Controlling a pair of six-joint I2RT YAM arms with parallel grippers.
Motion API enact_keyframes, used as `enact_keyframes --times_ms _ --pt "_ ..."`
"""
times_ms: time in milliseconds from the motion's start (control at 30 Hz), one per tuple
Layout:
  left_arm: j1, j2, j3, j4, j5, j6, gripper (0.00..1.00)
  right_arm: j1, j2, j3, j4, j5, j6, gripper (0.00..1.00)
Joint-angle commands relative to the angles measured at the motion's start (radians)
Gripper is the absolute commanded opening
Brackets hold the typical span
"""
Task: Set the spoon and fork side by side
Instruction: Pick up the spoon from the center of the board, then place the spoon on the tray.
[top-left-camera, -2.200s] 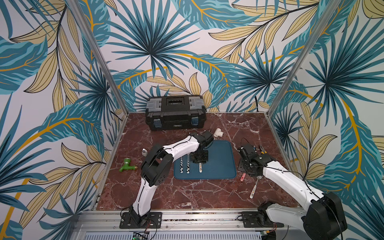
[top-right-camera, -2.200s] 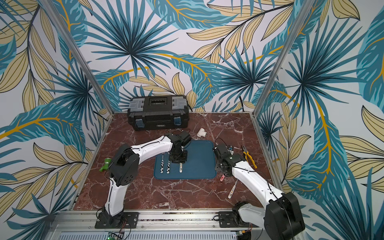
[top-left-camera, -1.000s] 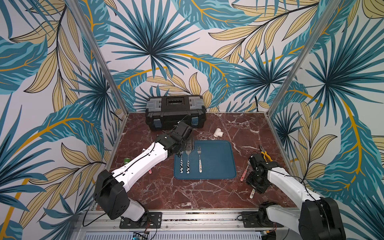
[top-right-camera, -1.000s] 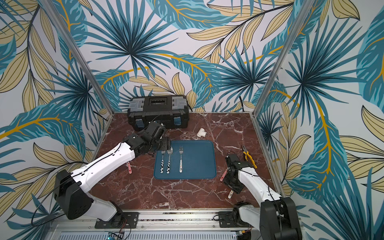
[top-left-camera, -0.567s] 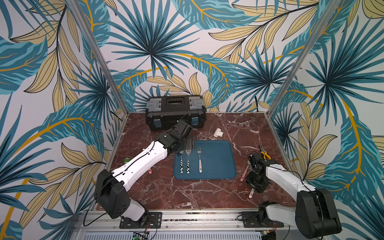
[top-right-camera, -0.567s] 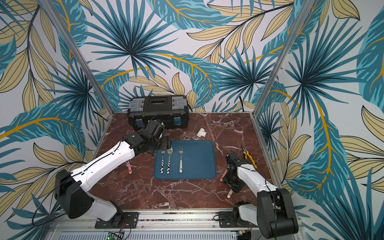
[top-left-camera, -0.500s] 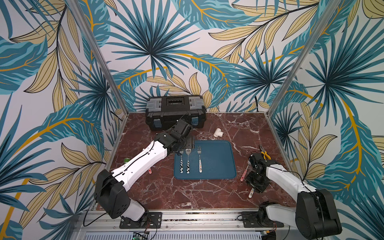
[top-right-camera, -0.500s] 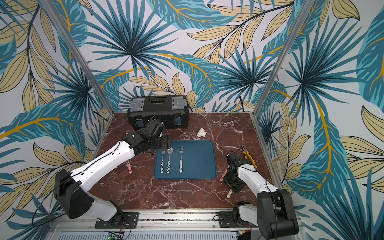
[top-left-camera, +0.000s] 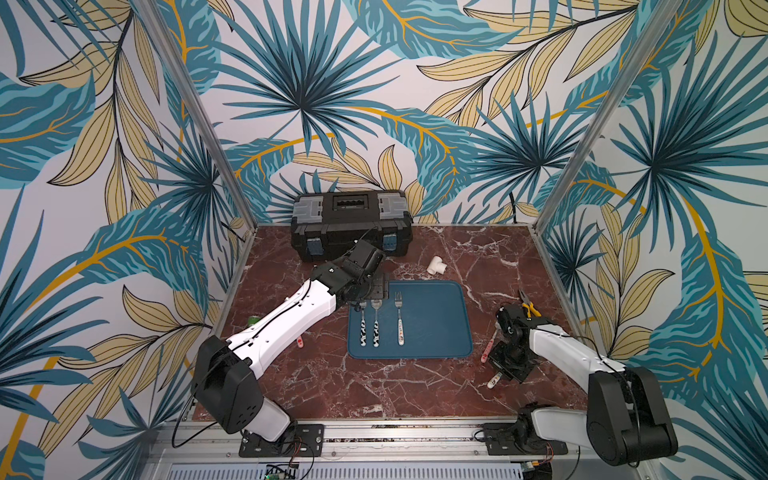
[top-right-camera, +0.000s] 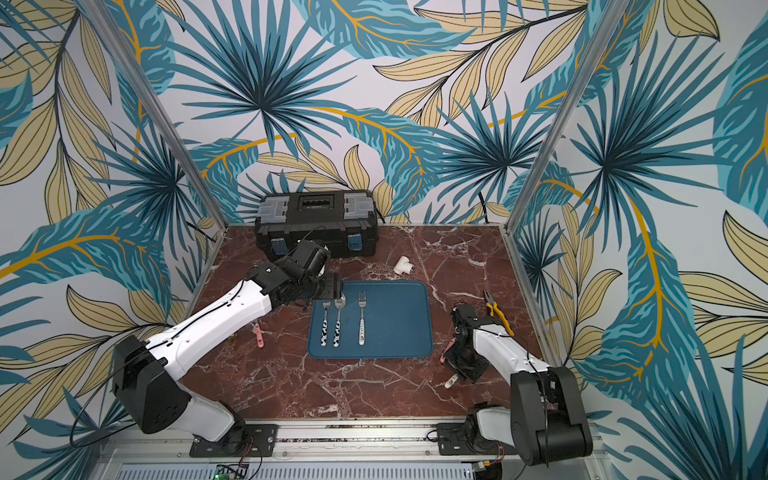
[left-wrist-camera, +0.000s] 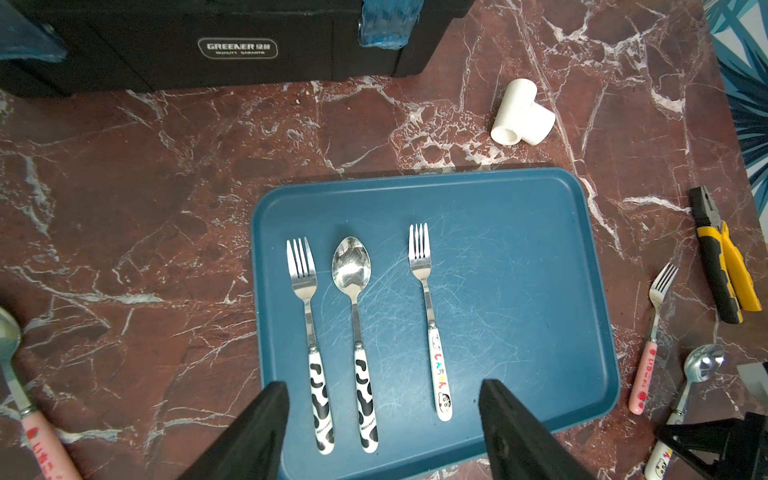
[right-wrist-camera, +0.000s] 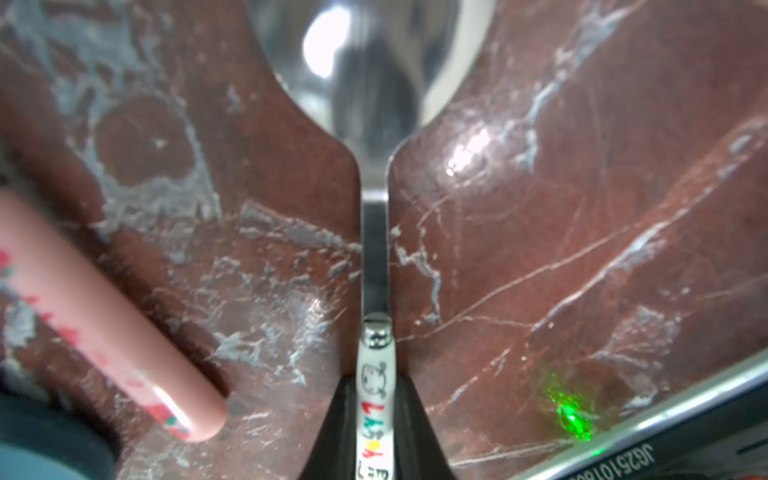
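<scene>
My right gripper (right-wrist-camera: 376, 388) is clamped on the white cartoon handle of the spoon (right-wrist-camera: 374, 249). The spoon seems to lie flat on the counter (right-wrist-camera: 582, 208), right of the tray (top-left-camera: 436, 324). That arm is folded low, wrist pitched down. The matching fork (left-wrist-camera: 432, 316) rests on the tray. My left gripper (left-wrist-camera: 382, 384) hangs wide open and empty above the tray, arm stretched forward.

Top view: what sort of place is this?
Probably a robot test booth, not a kitchen: leaf-print walls on metal posts enclose a marble-look tabletop, two arms are bolted to a front rail, with a toolbox at the back.
</scene>
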Motion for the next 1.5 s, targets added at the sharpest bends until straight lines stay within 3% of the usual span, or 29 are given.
enact_keyframes --times_ms 0,167,300,400,467,500,567,633,767,933,1000,1067,1467 --pt "0.005 -0.040 0.039 -0.016 -0.005 0.011 0.77 0.000 -0.021 0.009 0.034 0.009 -0.018 0.09" --pt "0.005 -0.084 0.022 -0.029 -0.033 0.005 0.77 0.002 -0.111 0.072 -0.030 0.084 -0.078 0.01" --pt "0.005 -0.142 0.007 -0.049 -0.102 0.009 0.78 0.021 -0.171 0.145 -0.062 0.129 -0.134 0.01" --pt "0.020 -0.195 -0.039 -0.041 -0.169 -0.023 0.82 0.077 -0.141 0.220 -0.036 0.094 -0.181 0.01" --pt "0.067 -0.233 -0.099 -0.010 -0.104 -0.065 0.81 0.149 -0.084 0.288 -0.036 0.112 -0.201 0.01" --pt "0.100 -0.257 -0.141 0.019 -0.055 -0.086 0.72 0.194 -0.051 0.328 -0.030 0.130 -0.206 0.01" --pt "0.157 -0.299 -0.220 0.081 0.037 -0.106 0.44 0.269 0.008 0.390 -0.003 0.152 -0.210 0.01" --pt "0.206 -0.333 -0.285 0.120 0.091 -0.120 0.00 0.320 0.082 0.460 0.015 0.141 -0.219 0.01" --pt "0.261 -0.393 -0.372 0.179 0.140 -0.143 0.00 0.415 0.257 0.606 0.029 0.110 -0.245 0.01" --pt "0.284 -0.401 -0.387 0.186 0.189 -0.073 0.00 0.495 0.455 0.767 0.022 0.046 -0.273 0.01" --pt "0.291 -0.393 -0.372 0.150 0.185 -0.053 0.16 0.518 0.524 0.819 0.008 0.016 -0.272 0.01" --pt "0.299 -0.392 -0.372 0.138 0.183 -0.051 0.18 0.540 0.575 0.862 -0.003 0.001 -0.269 0.01" --pt "0.319 -0.414 -0.388 0.115 0.178 -0.043 0.29 0.557 0.678 0.860 -0.026 -0.026 -0.287 0.03"
